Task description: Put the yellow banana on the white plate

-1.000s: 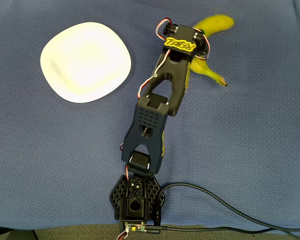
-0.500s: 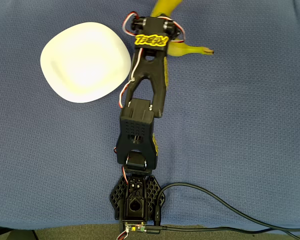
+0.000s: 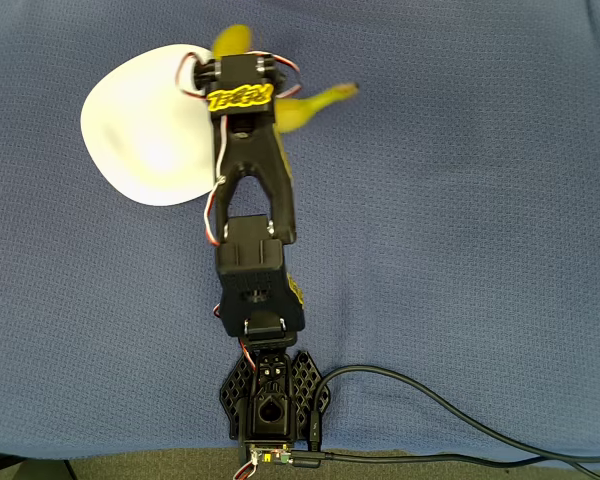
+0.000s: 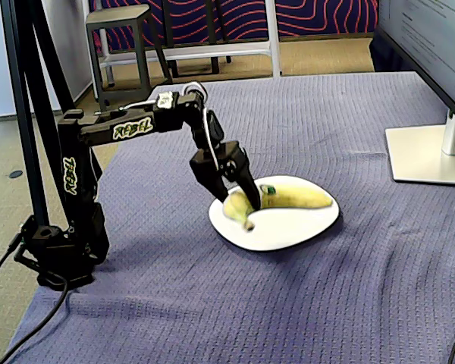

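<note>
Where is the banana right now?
The yellow banana is held in the robot's hand, over the white plate in the fixed view. In the overhead view it sticks out past the plate's right edge.

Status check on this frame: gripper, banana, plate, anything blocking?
Gripper shut on the yellow banana, carried off the cloth. Banana above the white plate, not released. Nothing in the way.

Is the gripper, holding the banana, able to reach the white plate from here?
Probably yes: the gripper grips the yellow banana right over the white plate, and nothing stands between them.
</note>
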Robot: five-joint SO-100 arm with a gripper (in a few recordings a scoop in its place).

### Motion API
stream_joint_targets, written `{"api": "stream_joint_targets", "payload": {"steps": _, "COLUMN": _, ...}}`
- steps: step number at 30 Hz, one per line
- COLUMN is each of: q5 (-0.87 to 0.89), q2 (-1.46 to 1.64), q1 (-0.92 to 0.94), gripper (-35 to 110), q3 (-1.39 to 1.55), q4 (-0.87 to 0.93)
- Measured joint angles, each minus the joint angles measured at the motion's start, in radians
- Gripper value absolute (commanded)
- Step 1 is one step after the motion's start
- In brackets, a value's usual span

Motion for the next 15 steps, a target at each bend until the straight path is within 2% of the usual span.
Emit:
{"api": "stream_joint_targets", "payload": {"steps": 5, "q5": -0.147, "q2": 0.011, "q1": -0.077, "gripper": 0, "q3": 0.0, "q4": 0.0}}
{"api": "stream_joint_targets", "payload": {"steps": 15, "q5": -0.362, "q2": 0.009, "q1": -0.094, "gripper": 0, "q3": -0.003, "q4": 0.037}}
